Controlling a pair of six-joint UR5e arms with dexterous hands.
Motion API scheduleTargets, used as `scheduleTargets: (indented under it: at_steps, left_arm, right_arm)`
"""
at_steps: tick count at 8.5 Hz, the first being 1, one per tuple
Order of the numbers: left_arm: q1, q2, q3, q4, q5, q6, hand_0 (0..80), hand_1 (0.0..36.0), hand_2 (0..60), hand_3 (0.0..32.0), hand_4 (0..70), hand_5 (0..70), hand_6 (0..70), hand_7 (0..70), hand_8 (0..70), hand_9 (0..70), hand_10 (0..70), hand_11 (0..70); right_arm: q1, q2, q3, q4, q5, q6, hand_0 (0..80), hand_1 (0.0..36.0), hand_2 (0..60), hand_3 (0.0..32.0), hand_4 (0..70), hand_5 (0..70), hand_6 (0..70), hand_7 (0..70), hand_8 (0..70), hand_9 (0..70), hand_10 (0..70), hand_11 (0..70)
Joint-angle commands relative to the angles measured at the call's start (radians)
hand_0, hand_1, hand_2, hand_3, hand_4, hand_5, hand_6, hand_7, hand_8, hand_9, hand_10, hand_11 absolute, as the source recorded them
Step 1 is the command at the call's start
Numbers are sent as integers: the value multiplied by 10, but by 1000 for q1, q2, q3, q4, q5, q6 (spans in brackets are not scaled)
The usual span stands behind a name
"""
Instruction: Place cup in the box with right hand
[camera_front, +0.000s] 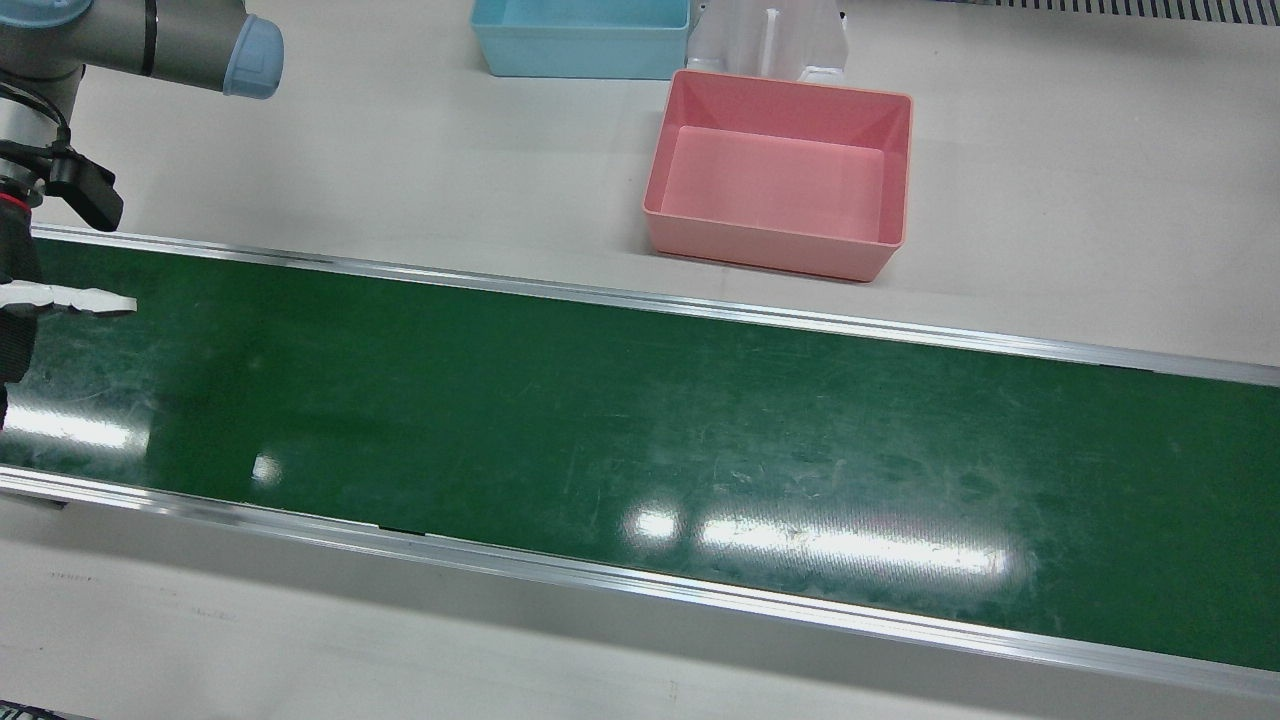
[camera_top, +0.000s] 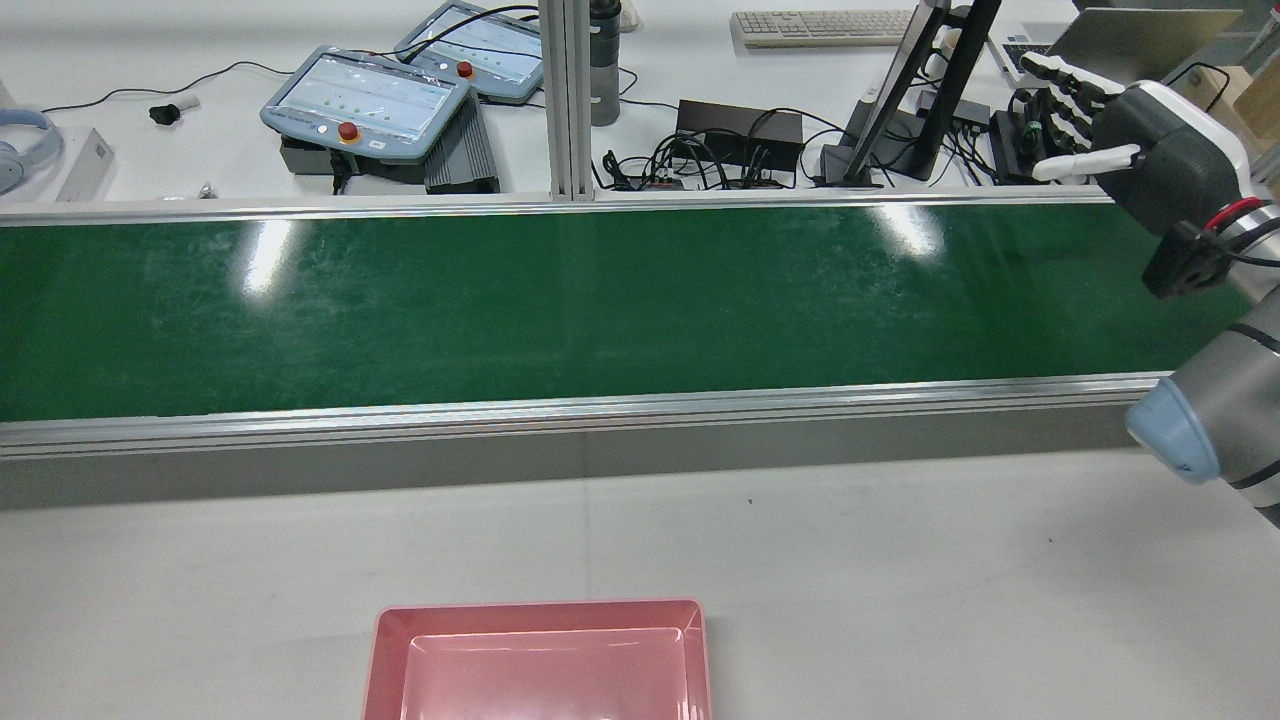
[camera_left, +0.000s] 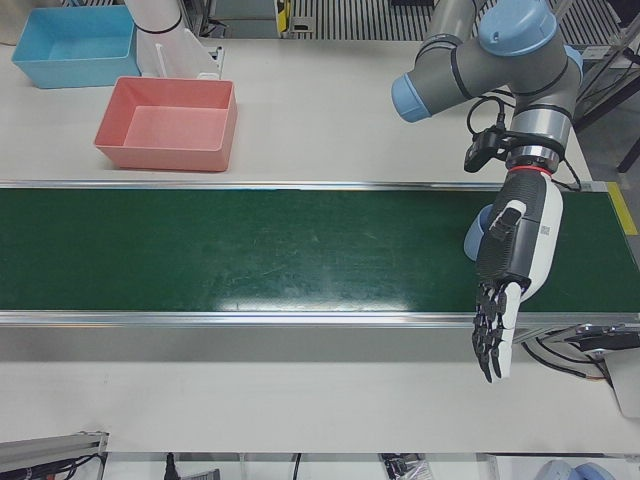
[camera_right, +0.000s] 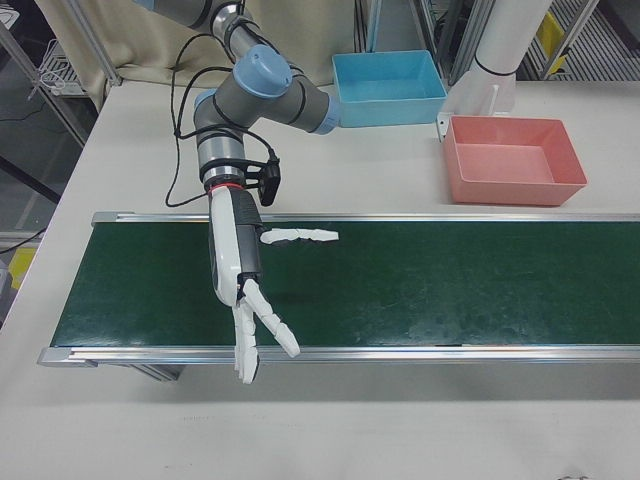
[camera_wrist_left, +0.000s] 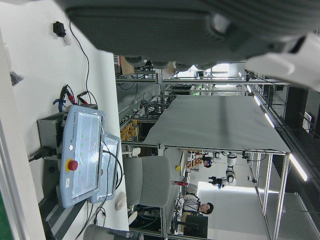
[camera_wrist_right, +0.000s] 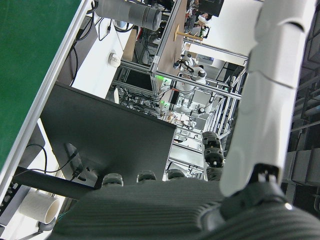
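Observation:
No cup shows on the green belt (camera_front: 640, 420) in any view. The pink box (camera_front: 780, 175) stands empty on the white table behind the belt, also seen at the bottom of the rear view (camera_top: 540, 660). My right hand (camera_right: 240, 275), white, hangs open over the belt's end, its fingers (camera_right: 262, 335) spread past the near rail and holding nothing. It shows at the rear view's right edge (camera_top: 1150, 150) and at the front view's left edge (camera_front: 60, 298). My left hand (camera_left: 512, 262) hangs open over the opposite end of the belt, empty.
A blue box (camera_front: 580, 40) sits beside the pink one, next to a white pedestal (camera_front: 770, 40). Beyond the belt's near rail lie teach pendants (camera_top: 365, 100), cables and a keyboard (camera_top: 820, 25). A white mug (camera_wrist_right: 40, 207) stands on a desk off the belt.

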Motion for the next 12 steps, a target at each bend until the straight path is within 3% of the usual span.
scheduleTargets:
  at_steps: [1,5,6,9,10,11,12]
  left_arm:
    - [0,0,0,0,0,0,0,0,0,0,0,0,0,0,0,0,0,0]
    - [0,0,0,0,0,0,0,0,0,0,0,0,0,0,0,0,0,0]
    - [0,0,0,0,0,0,0,0,0,0,0,0,0,0,0,0,0,0]
    - [0,0,0,0,0,0,0,0,0,0,0,0,0,0,0,0,0,0]
    - [0,0,0,0,0,0,0,0,0,0,0,0,0,0,0,0,0,0]
    - [0,0,0,0,0,0,0,0,0,0,0,0,0,0,0,0,0,0]
    - [0,0,0,0,0,0,0,0,0,0,0,0,0,0,0,0,0,0]
  right_arm:
    - [7,0,-2,-1,-12,0,628,174,0,0,0,69,0,0,0,0,0,0]
    - [7,2,-2,-2,-12,-2,607,224,20,0,0,72,0,0,0,0,0,0]
    - [8,2,0,-1,-12,-2,641,185,4,0,0,72,0,0,0,0,0,0]
    - [11,2,0,-1,-12,2,637,187,2,0,0,72,0,0,0,0,0,0]
    - [13,2,0,-1,-14,2,623,215,7,0,0,72,0,0,0,0,0,0]
    - [16,4,0,-2,-14,3,661,177,0,0,0,72,0,0,0,0,0,0]
    - [17,2,5,-4,-11,8,637,197,4,0,0,72,0,0,0,0,0,0]
